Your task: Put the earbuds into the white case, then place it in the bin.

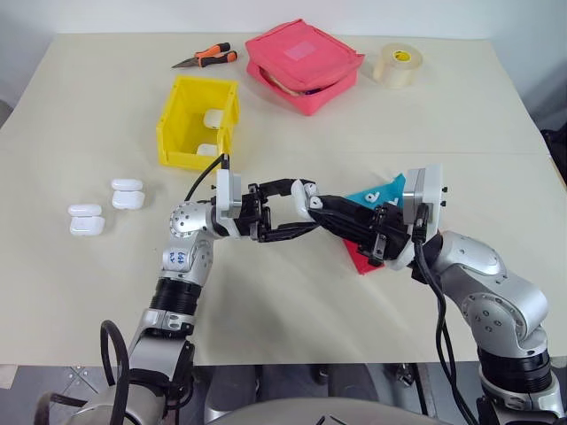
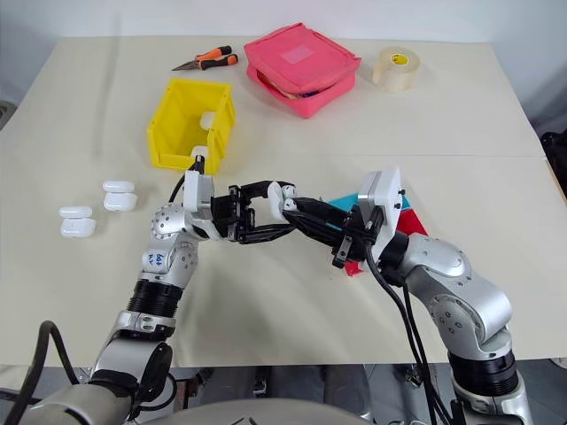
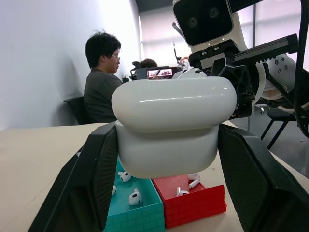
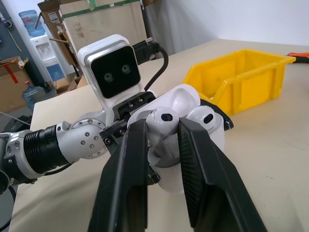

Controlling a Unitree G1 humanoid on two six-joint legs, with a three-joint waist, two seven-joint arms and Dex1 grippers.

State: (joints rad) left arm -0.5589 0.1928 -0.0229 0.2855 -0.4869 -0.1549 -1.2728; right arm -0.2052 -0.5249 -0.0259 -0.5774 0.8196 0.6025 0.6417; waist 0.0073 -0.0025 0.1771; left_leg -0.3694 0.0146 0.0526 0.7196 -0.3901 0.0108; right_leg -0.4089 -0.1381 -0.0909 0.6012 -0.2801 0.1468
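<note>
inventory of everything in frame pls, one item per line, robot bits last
bin: 1, yellow, far left of table, white cases inside
spare cases: 2, white, loose at left edge
held case: 1, white, open, in left gripper
earbuds: 2 in held case; more in trays
trays: 2, teal and red, under right arm
pouch: 1, pink, far centre
pliers: 1, orange-black, far left
tape roll: 1, cream, far right
person: 1, seated in background
left gripper: shut on case
right gripper: at the earbuds

Five white cases (image 1: pixel 305 193), one bin (image 1: pixel 182 124).
</note>
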